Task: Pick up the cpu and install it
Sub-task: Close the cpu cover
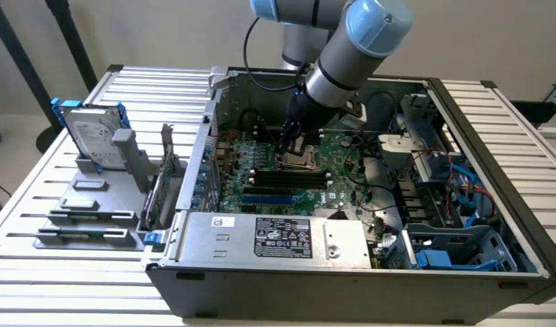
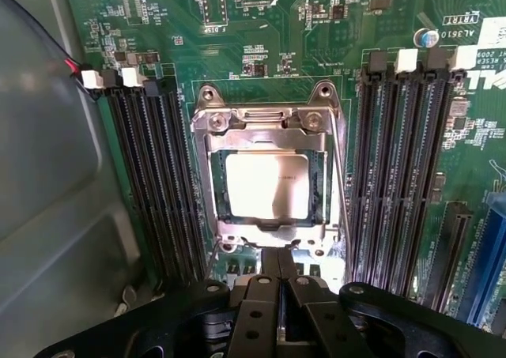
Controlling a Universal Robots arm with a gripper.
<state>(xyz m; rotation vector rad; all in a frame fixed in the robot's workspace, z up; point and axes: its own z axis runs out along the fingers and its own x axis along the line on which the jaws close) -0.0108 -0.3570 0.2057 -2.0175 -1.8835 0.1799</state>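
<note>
In the exterior view the arm [image 1: 351, 61] reaches down into the open computer case [image 1: 496, 204], and its wrist and dark tool cover much of the socket area, so what lies under them is hard to make out from there. In the wrist view the black body of the gripper [image 2: 278, 257] is cut off by the picture's edge. Its two fingers are pressed together with no gap and nothing between them, their tips just beside the near edge of the socket frame [image 2: 269, 121]. The cpu [image 2: 266, 186] lies flat inside that metal frame on the green motherboard [image 2: 261, 34], shiny top facing up. The faint print on its top is too washed out to read, and whether the frame is latched down I cannot tell. The case stands on a pale slatted table [image 1: 60, 286] before a plain light wall [image 1: 169, 34]. A hard drive [image 1: 92, 136] in a blue bracket stands upright on the table towards the exterior view's left. The cpu is close to square, so it has no clear long axis; its edges run parallel to the dark memory slots [image 2: 154, 192] that flank the socket on both sides.
</note>
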